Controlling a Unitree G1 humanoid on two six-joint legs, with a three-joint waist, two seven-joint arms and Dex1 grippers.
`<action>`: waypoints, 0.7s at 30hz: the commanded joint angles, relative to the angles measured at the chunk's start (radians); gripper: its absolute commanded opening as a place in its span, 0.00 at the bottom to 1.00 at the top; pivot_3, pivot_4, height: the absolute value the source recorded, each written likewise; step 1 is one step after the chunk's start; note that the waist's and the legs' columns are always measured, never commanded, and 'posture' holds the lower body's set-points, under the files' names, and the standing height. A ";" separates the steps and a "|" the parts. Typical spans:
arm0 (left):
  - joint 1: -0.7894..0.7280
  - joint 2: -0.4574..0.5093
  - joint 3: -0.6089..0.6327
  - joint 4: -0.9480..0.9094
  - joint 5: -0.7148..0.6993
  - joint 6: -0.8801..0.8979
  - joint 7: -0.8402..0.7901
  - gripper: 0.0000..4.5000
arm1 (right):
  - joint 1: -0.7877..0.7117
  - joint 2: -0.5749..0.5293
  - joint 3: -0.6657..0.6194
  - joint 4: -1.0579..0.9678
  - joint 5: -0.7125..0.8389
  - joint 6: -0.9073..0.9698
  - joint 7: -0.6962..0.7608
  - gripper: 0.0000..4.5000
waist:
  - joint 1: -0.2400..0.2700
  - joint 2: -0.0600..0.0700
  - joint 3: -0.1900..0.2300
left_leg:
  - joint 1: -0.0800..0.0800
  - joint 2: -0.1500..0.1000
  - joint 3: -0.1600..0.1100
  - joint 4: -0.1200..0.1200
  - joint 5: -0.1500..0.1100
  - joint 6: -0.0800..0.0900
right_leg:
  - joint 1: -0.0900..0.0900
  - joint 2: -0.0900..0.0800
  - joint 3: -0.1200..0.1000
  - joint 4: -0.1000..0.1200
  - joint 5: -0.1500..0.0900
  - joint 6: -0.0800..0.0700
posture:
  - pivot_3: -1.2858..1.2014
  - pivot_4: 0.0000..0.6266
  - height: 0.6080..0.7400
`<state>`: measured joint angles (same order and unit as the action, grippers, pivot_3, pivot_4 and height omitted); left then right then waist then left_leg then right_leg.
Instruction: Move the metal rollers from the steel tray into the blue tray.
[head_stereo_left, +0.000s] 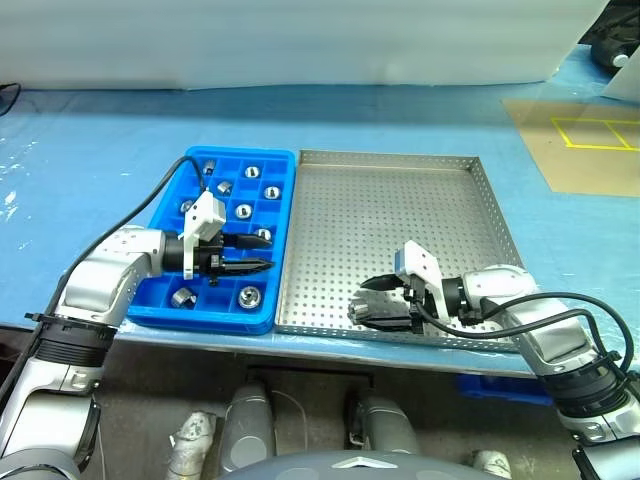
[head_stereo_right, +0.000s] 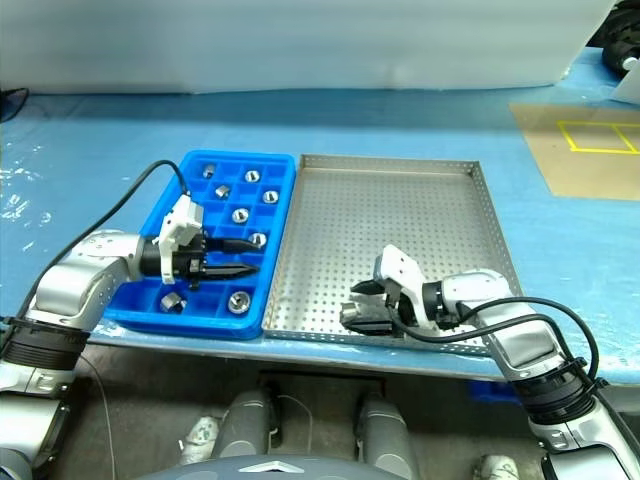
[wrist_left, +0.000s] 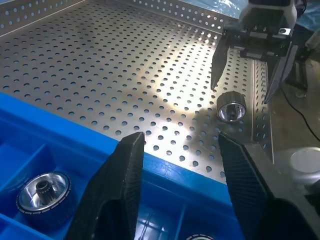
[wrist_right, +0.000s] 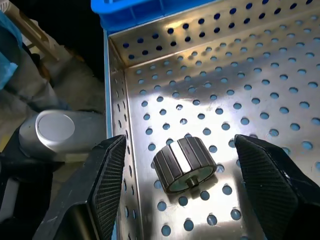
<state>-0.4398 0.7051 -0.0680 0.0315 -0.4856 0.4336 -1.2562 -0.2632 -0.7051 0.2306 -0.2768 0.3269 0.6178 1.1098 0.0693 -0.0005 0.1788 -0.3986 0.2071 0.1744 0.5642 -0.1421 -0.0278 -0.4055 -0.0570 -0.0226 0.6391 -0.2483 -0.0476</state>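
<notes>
We see the blue tray (head_stereo_left: 285, 215) sitting on the blue-covered table (head_stereo_left: 90, 160), its long side touching the left rim of the steel tray (head_stereo_left: 400, 210). Several of the blue tray's small compartments each hold one of the metal rollers (head_stereo_left: 244, 211), and a roller in the near row (head_stereo_left: 249, 296) lies just below the left gripper (head_stereo_left: 262, 265). That gripper hangs over the near end of the blue tray, pointing toward the steel tray, with its two black fingers (wrist_left: 120, 185) spread apart and nothing between them. In the left wrist view one roller (wrist_left: 44, 190) sits in a blue compartment close beside the fingers. A single last roller (wrist_right: 184, 163) lies on its side on the perforated floor of the steel tray, in the near corner next to the blue tray, close to the low rim. The right gripper (head_stereo_left: 365, 301) is lowered over that corner, pointing toward the blue tray. Its fingers (wrist_right: 107, 175) stand wide apart on either side of the roller without touching it, so the roller rests free on the tray floor between them. The left wrist view shows this same roller (wrist_left: 231, 107) lying below the right gripper's open fingertips. The rest of the steel tray's floor is bare perforated metal.
</notes>
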 joint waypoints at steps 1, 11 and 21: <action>0.015 0.014 0.030 -0.043 -0.005 -0.003 0.004 0.55 | -0.010 0.006 0.031 0.013 -0.020 -0.052 0.009 0.79 | 0.000 0.000 0.000 | 0.000 0.000 0.000 0.000 0.000 0.000 | 0.000 0.000 0.000 0.000 0.000 0.000 | 0.49 0.24 1.00; 0.057 0.020 0.063 -0.076 -0.011 0.002 0.041 0.55 | -0.038 0.036 0.089 0.131 -0.074 -0.131 0.023 0.79 | 0.002 0.000 0.000 | 0.000 0.000 0.000 0.000 -0.002 0.004 | 0.001 -0.001 0.000 0.000 0.000 0.000 | 0.50 0.24 1.00; 0.068 0.024 0.072 -0.083 -0.011 -0.001 0.051 0.55 | -0.040 0.051 0.088 0.183 -0.092 -0.157 0.027 0.38 | 0.007 0.000 0.000 | 0.001 0.000 0.000 0.000 -0.003 0.005 | 0.001 -0.001 0.000 0.000 0.000 0.000 | 0.51 0.24 1.00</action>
<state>-0.3702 0.7161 -0.0277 -0.0211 -0.4865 0.4369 -1.2065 -0.3045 -0.6585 0.3077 -0.0910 0.2405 0.4639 1.1342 0.0763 -0.0006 0.1787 -0.3973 0.2072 0.1744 0.5645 -0.1449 -0.0231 -0.4041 -0.0578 -0.0230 0.6387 -0.2486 -0.0481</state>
